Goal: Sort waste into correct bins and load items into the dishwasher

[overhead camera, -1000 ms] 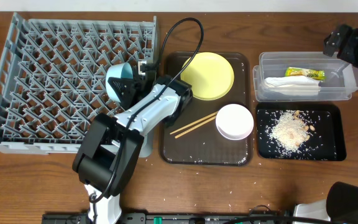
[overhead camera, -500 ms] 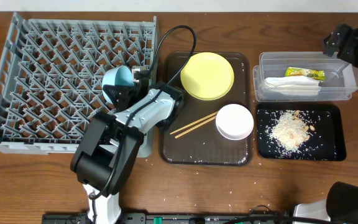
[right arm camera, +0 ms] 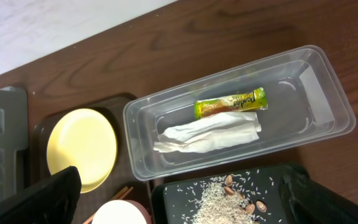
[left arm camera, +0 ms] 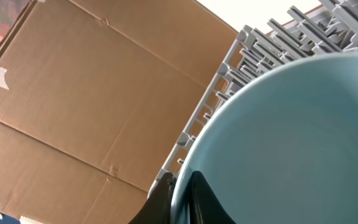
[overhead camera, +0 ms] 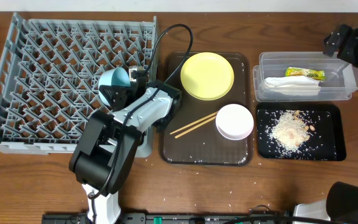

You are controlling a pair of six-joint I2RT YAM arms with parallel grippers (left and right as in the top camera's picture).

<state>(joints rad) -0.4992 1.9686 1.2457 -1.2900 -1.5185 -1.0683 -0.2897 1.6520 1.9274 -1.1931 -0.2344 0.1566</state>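
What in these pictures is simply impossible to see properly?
Overhead: the left arm hides whether the light-blue bowl touches the dish rack.
Left wrist: the bowl fills the lower right of the frame, hiding part of the rack.
Right wrist: the right gripper shows only as dark blurred fingers cut by the bottom edge.
Print on the snack wrapper: too small to read.

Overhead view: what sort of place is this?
Probably a lab bench staged for dish clearing, not a kitchen: a grey dish rack, a clear tub on a wooden table, cardboard sheet behind.

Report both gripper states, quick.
Left gripper: shut on the light-blue bowl, at its rim.
Right gripper: open, holding nothing.
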